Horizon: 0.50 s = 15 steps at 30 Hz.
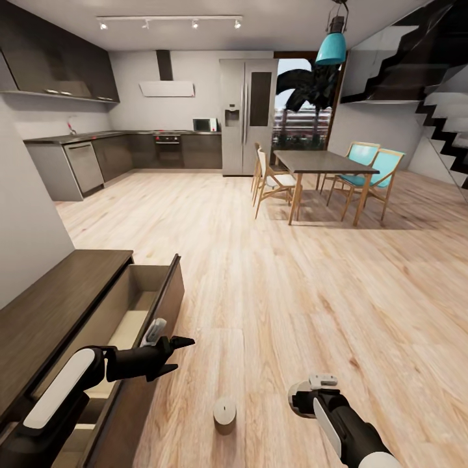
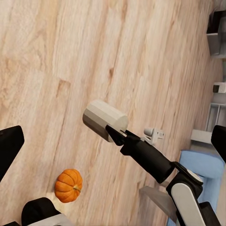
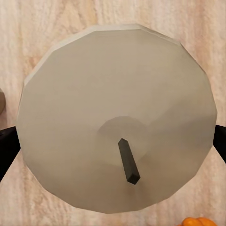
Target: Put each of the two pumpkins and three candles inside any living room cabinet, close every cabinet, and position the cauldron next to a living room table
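We are finding a candle (image 1: 225, 415) standing upright on the wood floor (image 1: 312, 273) nearest the robot, between the two arms. In the right wrist view another candle (image 3: 117, 117) is sitting directly between the dark fingers (image 3: 7, 146), its black wick (image 3: 128, 161) facing the camera; the fingers are standing against either side, so we are recording the right end effector (image 2: 113, 133) as gripping it. In the left wrist view its fingertips are reaching the candle (image 2: 101, 117), and a pumpkin (image 2: 68, 185) is lying on the floor near it.

The left end effector (image 1: 177, 354) is hovering just beside the open drawer (image 1: 133, 305) of the cabinet (image 1: 52, 305); its fingers are spread and holding nothing. The drawer's pale inside is showing.

Farther off, we are noting a dining table (image 1: 322, 162) with chairs (image 1: 370, 172), and beyond it a fridge (image 1: 248, 117) and dark kitchen units (image 1: 97, 159) along the far wall.
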### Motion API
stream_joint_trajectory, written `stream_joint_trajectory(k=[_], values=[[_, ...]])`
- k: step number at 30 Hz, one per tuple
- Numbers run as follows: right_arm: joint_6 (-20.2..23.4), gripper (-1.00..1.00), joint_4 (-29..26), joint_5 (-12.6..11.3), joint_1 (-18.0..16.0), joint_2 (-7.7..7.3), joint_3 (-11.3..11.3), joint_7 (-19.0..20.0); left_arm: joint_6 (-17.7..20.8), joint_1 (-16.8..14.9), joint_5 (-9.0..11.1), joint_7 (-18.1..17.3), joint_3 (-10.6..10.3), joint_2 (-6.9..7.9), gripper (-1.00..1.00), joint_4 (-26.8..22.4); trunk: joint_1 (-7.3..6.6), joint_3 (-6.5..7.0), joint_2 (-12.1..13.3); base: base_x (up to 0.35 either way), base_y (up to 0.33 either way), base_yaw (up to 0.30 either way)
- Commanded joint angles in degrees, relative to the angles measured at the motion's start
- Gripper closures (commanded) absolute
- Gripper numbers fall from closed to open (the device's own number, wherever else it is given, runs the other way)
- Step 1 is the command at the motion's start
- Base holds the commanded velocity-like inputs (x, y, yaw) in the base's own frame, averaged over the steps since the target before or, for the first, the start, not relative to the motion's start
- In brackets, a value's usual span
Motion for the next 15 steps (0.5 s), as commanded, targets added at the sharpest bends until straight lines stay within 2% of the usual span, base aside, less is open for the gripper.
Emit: stream_joint_trajectory(k=[1, 15], values=[[0.25, 1.00, -0.09, -0.52, -0.02, -0.05, 0.21, -0.45, -0.03, -0.04, 0.60, 0.58, -0.06, 0.05, -1.00, -0.05, -0.01, -0.05, -0.02, 0.000, -0.008, 0.004], [0.25, 1.00, -0.09, -0.52, -0.02, -0.08, 0.21, -0.45, -0.03, -0.04, 0.60, 0.60, -0.06, 0.06, -1.00, -0.05, -0.01, -0.05, -0.02, 0.000, 0.024, 0.001]])
